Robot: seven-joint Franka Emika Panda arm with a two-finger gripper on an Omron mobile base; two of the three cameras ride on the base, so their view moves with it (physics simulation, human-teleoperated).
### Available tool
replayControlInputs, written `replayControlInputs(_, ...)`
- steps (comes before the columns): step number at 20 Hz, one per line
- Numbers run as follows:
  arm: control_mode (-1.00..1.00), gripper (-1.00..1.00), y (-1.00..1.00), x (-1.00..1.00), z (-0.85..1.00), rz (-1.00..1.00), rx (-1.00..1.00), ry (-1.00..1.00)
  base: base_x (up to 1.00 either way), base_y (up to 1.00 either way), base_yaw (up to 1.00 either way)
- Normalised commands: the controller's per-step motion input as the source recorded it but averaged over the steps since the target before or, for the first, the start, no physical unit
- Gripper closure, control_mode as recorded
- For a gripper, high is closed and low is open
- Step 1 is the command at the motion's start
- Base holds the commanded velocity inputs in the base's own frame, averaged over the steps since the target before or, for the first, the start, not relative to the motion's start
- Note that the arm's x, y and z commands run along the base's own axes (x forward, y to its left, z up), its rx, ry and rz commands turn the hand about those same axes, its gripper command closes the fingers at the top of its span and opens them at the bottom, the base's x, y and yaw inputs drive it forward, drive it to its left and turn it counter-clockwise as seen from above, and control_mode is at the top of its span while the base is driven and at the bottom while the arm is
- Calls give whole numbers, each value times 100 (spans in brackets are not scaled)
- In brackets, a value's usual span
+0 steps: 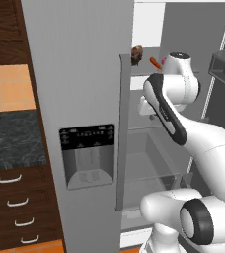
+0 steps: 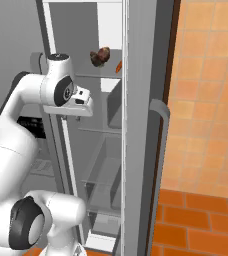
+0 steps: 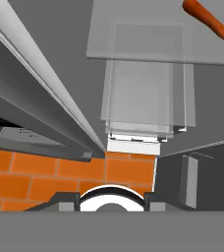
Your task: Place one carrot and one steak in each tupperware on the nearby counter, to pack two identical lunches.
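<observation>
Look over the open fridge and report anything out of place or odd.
Nothing looks spilled or damaged. The brown steak and a carrot lie loose on an upper fridge shelf, not in any container. The fridge door stands open, with the arm reaching in front of the compartment.

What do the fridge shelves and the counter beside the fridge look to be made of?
The fridge shelves look like clear glass or plastic: the stacked shelves below show through them. The counter looks like polished dark stone, black-grey with pale marbled veining. As both are rendered, these are only impressions.
</observation>
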Motion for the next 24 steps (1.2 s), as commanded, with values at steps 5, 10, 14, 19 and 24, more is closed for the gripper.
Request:
replayControlInputs(5,-100,-100,0,0,-4,0,-2,11,0,0,0)
replayControlInputs(10,-100,-100,-2,0,0,0,-12,0,0,0,0)
replayControlInputs(14,-100,-100,-26,-10,13,0,-7,-14,0,0,0)
replayControlInputs(19,-100,-100,-50,0,4,0,-5,-10,0,0,0)
replayControlInputs(24,-100,-100,-63,58,-22,1,-1,0,0,0,0)
